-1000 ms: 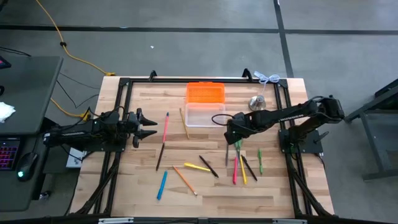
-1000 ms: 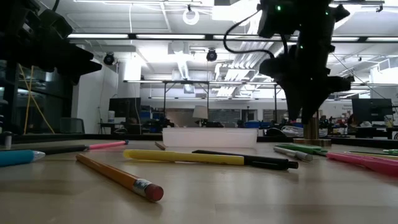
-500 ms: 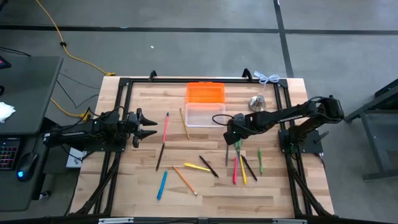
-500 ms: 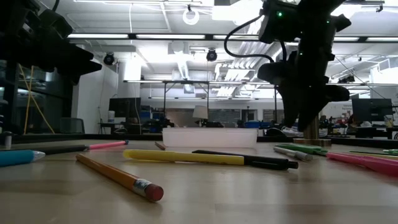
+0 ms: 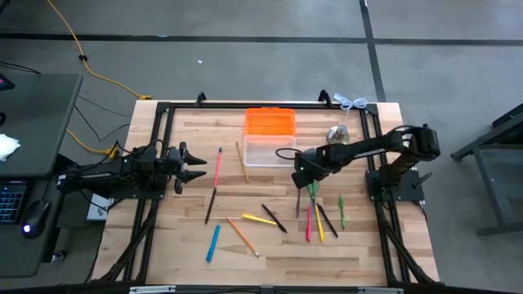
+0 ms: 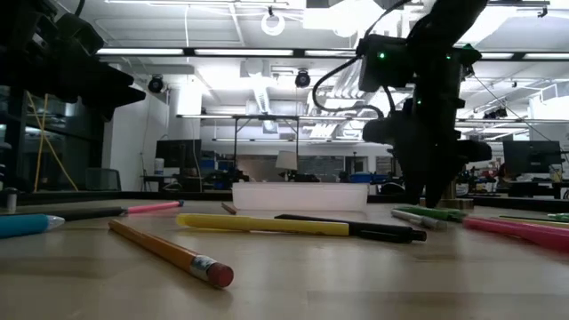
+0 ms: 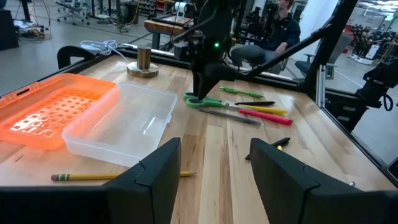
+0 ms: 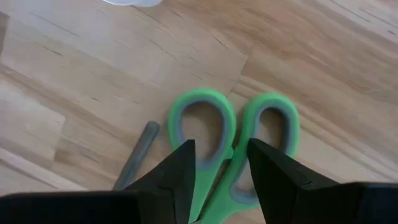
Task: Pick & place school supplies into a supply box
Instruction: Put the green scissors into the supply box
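Fingers (image 8: 186,165) of our right gripper (image 8: 221,163) stand apart and grasp nothing, poised just above the green-handled scissors (image 8: 233,146), one finger over each loop; beside the handles lies a grey pen (image 8: 135,154); we judge the step in hand to be the pick of the scissors, with the descent and closing not yet done. Next we need to drop onto the handles, close firmly, and lift clear of the pens (image 5: 319,219) lying alongside before carrying to the clear supply box (image 5: 268,151), which sits near, its orange lid (image 5: 270,122) touching its far side. Our left gripper (image 5: 189,166) waits released at the table's left, near a pink pen (image 5: 217,167). We work on a pale wooden table (image 5: 351,245) inside a black frame, a silver bell-shaped object (image 5: 337,134) near the box; beyond is a bright workshop, where a seated person (image 7: 280,28) shows.
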### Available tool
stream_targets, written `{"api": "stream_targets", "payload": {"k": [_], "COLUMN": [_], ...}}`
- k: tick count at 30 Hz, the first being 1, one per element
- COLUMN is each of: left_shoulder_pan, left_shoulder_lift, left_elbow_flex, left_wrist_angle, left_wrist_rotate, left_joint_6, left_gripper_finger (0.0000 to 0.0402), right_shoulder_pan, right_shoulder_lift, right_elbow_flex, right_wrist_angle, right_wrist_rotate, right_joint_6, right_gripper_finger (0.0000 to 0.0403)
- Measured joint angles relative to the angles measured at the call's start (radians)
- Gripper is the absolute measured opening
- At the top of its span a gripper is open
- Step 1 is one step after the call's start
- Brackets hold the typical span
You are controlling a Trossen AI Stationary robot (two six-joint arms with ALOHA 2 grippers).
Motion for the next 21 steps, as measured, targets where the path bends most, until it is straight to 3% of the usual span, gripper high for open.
{"api": "stream_targets", "payload": {"k": [21], "left_shoulder_pan": [0.000], "left_shoulder_lift": [0.000], "left_elbow_flex": [0.000], "left_wrist_angle": [0.000], "left_wrist_rotate": [0.000], "left_joint_6": [0.003], "left_gripper_finger": [0.0223], "right_shoulder_pan": [0.000], "right_shoulder_lift": [0.048], "right_elbow_flex": [0.068], "right_wrist_angle": [-0.074], "right_wrist_rotate": [0.064], "right_joint_6": [-0.065], "right_gripper_finger": [0.0130]}}
